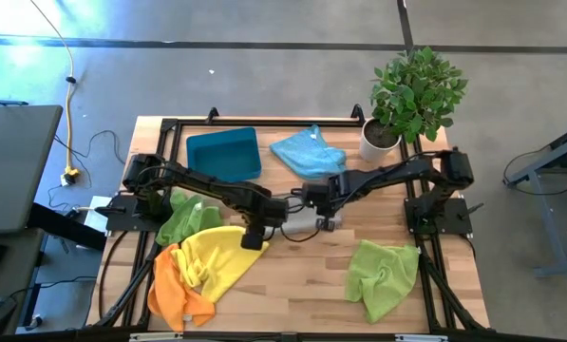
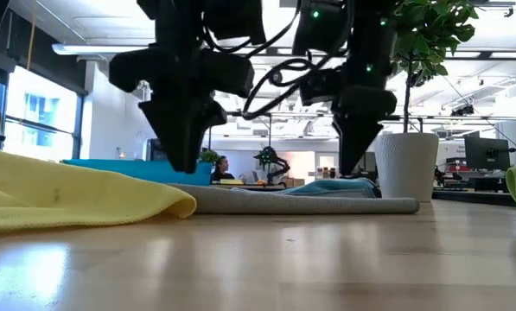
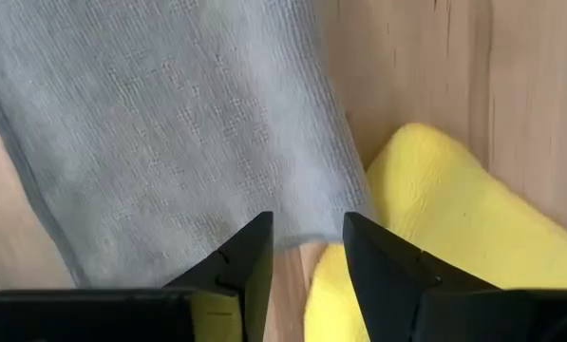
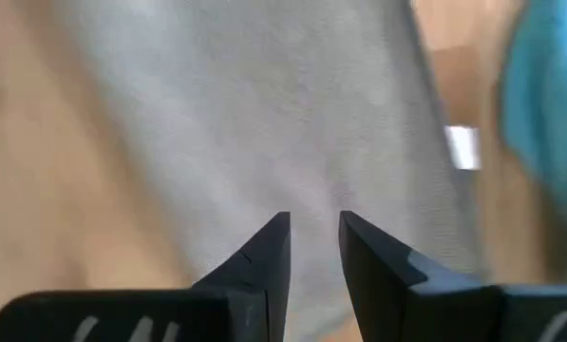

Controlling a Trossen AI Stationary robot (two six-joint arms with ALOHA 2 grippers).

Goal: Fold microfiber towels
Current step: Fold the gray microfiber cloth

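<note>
A grey microfiber towel [image 1: 302,221] lies flat on the wooden table's middle as a long folded strip [image 2: 327,205]. My left gripper [image 1: 255,237] hangs over its left end [image 3: 169,123], pointing down. Its fingers are slightly apart, with nothing between them [image 3: 307,249]. My right gripper [image 1: 329,220] hangs over the towel's right part [image 4: 264,114], also slightly open and holding nothing [image 4: 313,242]. In the low view both grippers [image 2: 184,164] [image 2: 351,168] stand clear above the towel. A yellow towel [image 1: 217,256] lies against the grey towel's left end [image 3: 435,209].
An orange towel [image 1: 174,290] and a lime green towel [image 1: 183,220] lie crumpled at the left. Another lime green towel [image 1: 383,275] lies near right. A light blue towel [image 1: 307,152], a teal tray [image 1: 224,154] and a potted plant [image 1: 406,104] stand along the far side.
</note>
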